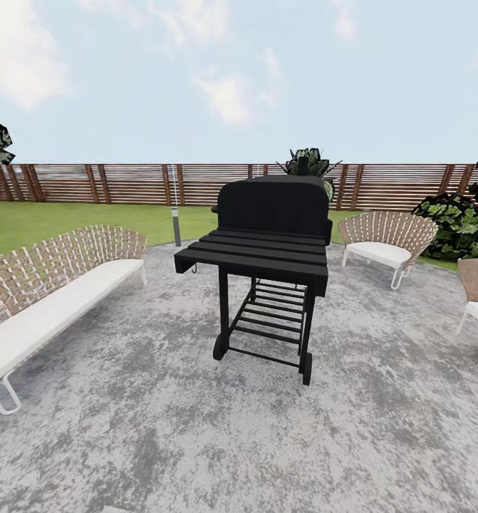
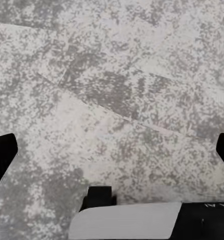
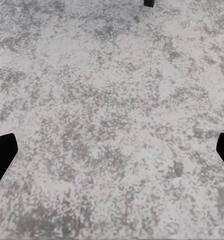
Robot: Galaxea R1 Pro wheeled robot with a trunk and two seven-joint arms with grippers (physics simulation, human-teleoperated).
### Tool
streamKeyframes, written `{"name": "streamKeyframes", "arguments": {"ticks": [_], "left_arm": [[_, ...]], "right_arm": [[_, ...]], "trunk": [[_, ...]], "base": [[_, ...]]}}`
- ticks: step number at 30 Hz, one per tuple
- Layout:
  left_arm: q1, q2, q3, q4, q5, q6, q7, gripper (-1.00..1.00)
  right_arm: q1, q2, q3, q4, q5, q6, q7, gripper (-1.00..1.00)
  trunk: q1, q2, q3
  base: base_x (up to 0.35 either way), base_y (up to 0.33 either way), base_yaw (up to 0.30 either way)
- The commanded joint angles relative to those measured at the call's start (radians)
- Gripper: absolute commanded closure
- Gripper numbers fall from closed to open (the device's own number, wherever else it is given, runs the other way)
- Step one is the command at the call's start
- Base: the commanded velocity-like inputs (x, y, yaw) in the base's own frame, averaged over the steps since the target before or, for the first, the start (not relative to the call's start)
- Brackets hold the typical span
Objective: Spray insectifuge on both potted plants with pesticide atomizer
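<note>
Both grippers [image 2: 112, 150] [image 3: 112, 150] spread over patio [image 1: 381, 427]; grill [image 1: 271, 249] ahead.

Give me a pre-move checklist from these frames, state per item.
1. Atomizer located: not ok, none seen on the patio.
2. Potted plants located: unclear, spiky rosette seen behind grill, base hidden.
3. Path straight ahead: not ok, black grill blocks it.
4. Left flank: wicker bench close, check clearance.
5. Left gripper: ok, fingers spread, nothing between.
6. Right gripper: ok, open over bare stone.
</note>
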Motion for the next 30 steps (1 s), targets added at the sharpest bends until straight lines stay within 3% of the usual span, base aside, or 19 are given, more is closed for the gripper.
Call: {"name": "streamKeyframes", "arguments": {"ticks": [1, 9, 18, 30], "left_arm": [[-0.01, -0.001, 0.0, -0.009, 0.0, -0.003, 0.001, -1.0], [-0.1, -0.002, -0.003, -0.025, -0.003, -0.004, 0.001, -1.0], [-0.108, 0.001, 0.003, -0.012, 0.001, -0.057, 0.001, -1.0], [-0.108, 0.003, 0.005, -0.011, 0.004, -0.065, 0.002, -1.0]], "right_arm": [[-0.007, 0.0, -0.001, -0.012, 0.0, -0.003, 0.001, -1.0], [-0.041, -0.005, 0.005, -0.029, 0.009, -0.004, 0.009, -1.0], [-0.042, -0.017, 0.006, -0.021, 0.014, -0.003, 0.005, -1.0], [-0.042, -0.017, 0.007, -0.009, 0.016, -0.003, 0.002, -1.0]], "trunk": [[0.0, -0.001, -0.001], [0.0, -0.001, -0.001], [0.0, -0.001, -0.001], [0.0, -0.001, -0.005]], "base": [[0.0, 0.0, 0.0], [0.0, 0.0, 0.0], [0.0, 0.0, 0.037], [-0.13, 0.113, 0.249]]}}
